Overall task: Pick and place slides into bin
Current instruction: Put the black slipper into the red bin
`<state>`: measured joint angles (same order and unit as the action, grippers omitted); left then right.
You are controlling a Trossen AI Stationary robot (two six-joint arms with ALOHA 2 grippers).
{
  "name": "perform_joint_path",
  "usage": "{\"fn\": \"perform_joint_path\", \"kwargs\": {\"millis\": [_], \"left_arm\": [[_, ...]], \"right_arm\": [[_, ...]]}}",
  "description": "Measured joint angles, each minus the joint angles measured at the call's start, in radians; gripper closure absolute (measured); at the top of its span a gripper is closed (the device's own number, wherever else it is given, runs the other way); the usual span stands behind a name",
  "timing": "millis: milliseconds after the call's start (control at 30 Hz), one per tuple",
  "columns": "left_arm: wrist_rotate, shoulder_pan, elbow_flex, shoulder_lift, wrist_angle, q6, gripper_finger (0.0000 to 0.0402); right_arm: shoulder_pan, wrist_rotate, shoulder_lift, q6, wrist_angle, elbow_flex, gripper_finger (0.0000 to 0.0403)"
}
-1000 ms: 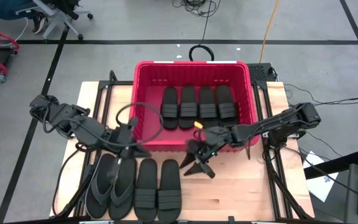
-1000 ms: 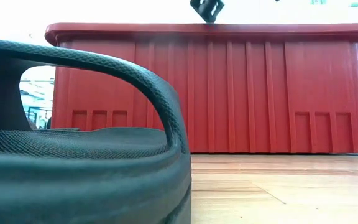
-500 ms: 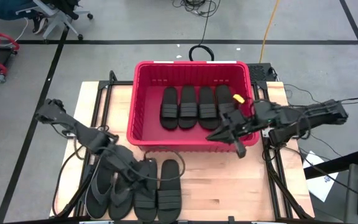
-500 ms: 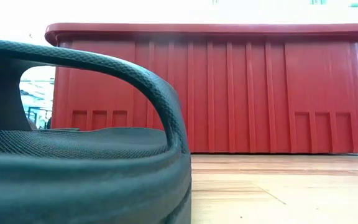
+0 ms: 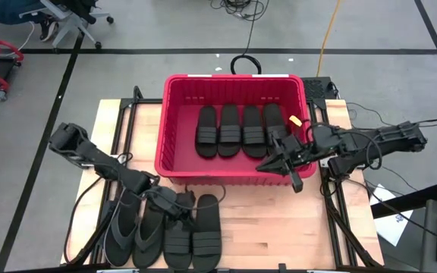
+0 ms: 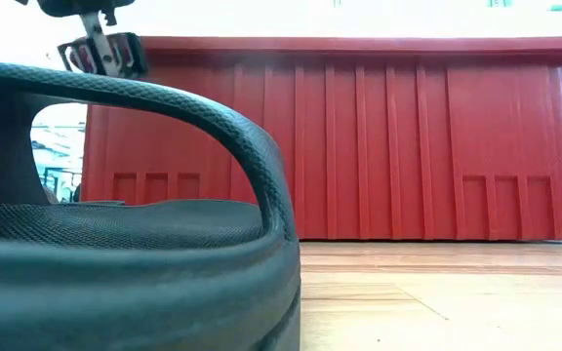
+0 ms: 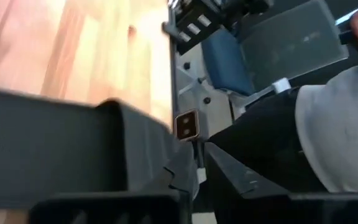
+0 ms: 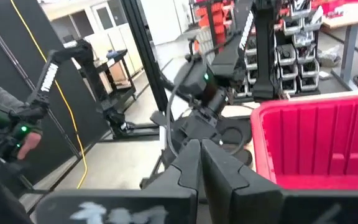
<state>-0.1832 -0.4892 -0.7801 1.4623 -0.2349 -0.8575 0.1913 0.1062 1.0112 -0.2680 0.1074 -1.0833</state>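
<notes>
The red bin (image 5: pixel 234 78) stands at the table's far middle with several black slides (image 5: pixel 241 127) lying side by side on its floor. Near the front left edge, two thong slides (image 5: pixel 131 227) and two band slides (image 5: pixel 192 231) lie flat on their soles. My left gripper (image 5: pixel 179 206) hangs above the far ends of the band slides, about level with the bin's rim in the low view (image 6: pixel 100 54). There is only a narrow gap between its fingers (image 7: pixel 197 155). My right gripper (image 5: pixel 262 167) hovers shut and empty over the bin's near right corner.
One slide (image 6: pixel 115 244) fills the low view's left foreground, right in front of the bin's near wall (image 6: pixel 359 146). Bare wood lies right of the band slides (image 5: pixel 279 227). A person (image 7: pixel 328 137) sits beyond the table, and metal frame rails run along both of its sides.
My left gripper has dropped from beside the bin's near left corner toward the near edge, and now hangs over the band slides. My right gripper has risen from the bare table in front of the bin toward its near right corner. Its fingers have shut. No slide has moved.
</notes>
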Motion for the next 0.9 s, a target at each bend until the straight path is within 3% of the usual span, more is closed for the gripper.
{"fn": "perform_joint_path", "kwargs": {"millis": [400, 567, 733, 900], "left_arm": [[-0.011, -0.013, -0.069, 0.147, 0.037, 0.155, 0.0214], [-0.121, 0.007, -0.074, 0.223, 0.086, 0.129, 0.0171], [-0.214, 0.019, -0.075, 0.278, 0.022, 0.120, 0.0159], [-0.239, 0.032, -0.074, 0.311, -0.001, 0.139, 0.0191]], "right_arm": [[0.016, 0.049, -0.001, -0.143, -0.189, 0.110, 0.0394], [0.031, 0.025, 0.001, -0.139, -0.201, 0.114, 0.0394], [0.034, 0.025, 0.001, -0.148, -0.201, 0.114, 0.0394], [0.034, 0.023, 0.001, -0.157, -0.202, 0.114, 0.0394]]}}
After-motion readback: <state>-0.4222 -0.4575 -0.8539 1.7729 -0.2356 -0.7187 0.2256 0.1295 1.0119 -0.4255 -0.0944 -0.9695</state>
